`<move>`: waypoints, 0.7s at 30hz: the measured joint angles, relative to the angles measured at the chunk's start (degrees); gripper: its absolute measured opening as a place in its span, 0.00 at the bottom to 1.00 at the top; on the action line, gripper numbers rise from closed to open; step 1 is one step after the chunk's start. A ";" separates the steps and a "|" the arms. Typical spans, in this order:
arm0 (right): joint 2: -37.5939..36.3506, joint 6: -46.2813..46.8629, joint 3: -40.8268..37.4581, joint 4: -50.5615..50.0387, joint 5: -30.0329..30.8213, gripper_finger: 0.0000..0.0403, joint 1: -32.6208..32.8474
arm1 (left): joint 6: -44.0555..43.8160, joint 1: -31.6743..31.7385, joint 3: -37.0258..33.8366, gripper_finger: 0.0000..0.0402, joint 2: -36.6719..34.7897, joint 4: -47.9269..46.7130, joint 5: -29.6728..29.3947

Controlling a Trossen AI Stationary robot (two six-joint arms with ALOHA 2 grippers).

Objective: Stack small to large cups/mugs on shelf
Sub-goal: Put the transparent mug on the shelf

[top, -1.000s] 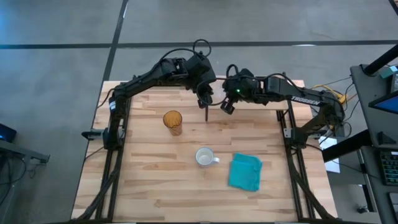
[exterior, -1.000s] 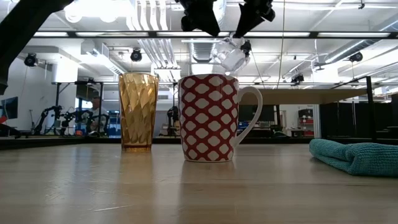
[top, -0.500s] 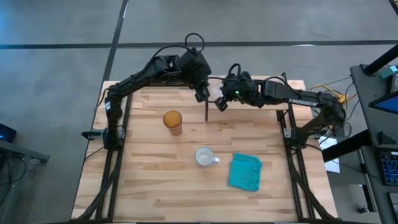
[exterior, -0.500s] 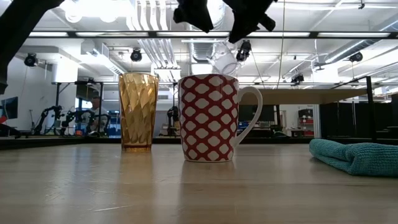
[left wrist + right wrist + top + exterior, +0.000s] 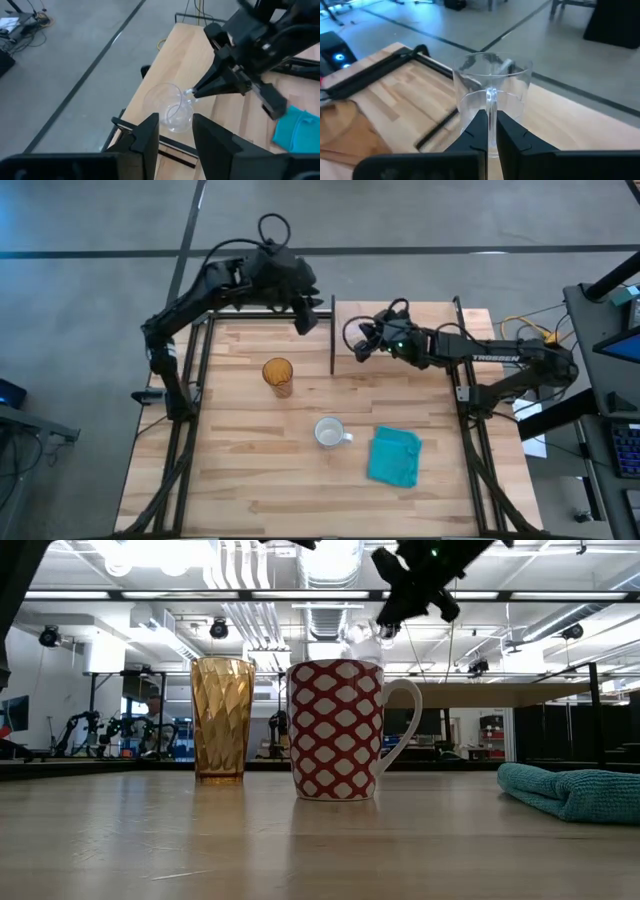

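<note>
The tiny clear glass cup [image 5: 351,336] is over the near left corner of the small wood shelf [image 5: 400,315], held by my right gripper [image 5: 359,347]. It also shows in the right wrist view [image 5: 492,82] and the left wrist view [image 5: 169,107]. My left gripper [image 5: 303,320] is open and empty, left of the shelf and above the table's far edge. The amber tumbler [image 5: 278,376] and the handled mug [image 5: 328,432] stand upright on the table. In the low view the mug [image 5: 335,730] has a red and white pattern. My right gripper pinches a clear vertical strip on the cup's side [image 5: 491,102] between its two fingers; it may be a handle. The fingers come slanting down from the table's right. The cup is upright, mouth up. My fingers hide its bottom, so I cannot tell whether it touches the shelf.
A teal cloth [image 5: 395,456] lies on the table right of the mug. A black post [image 5: 332,340] marks the shelf's left end. The shelf board [image 5: 500,695] stands higher than the mug's rim.
My left gripper has drawn back from the cup toward the table's far left. My right gripper has kept hold of the cup and shifted slightly down over the shelf's corner. The cup has turned from tilted to upright.
</note>
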 joint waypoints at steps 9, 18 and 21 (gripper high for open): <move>-1.00 0.06 -8.17 9.41 0.20 0.03 0.00 | 0.01 0.00 -0.01 0.26 -1.01 -0.01 0.00; 0.57 0.19 -10.28 12.18 0.26 0.03 0.02 | 0.05 0.00 -0.07 0.26 -1.01 0.25 0.00; 1.46 0.62 -10.77 12.10 0.24 0.03 0.02 | 0.05 0.00 -0.07 0.26 -1.01 0.25 0.00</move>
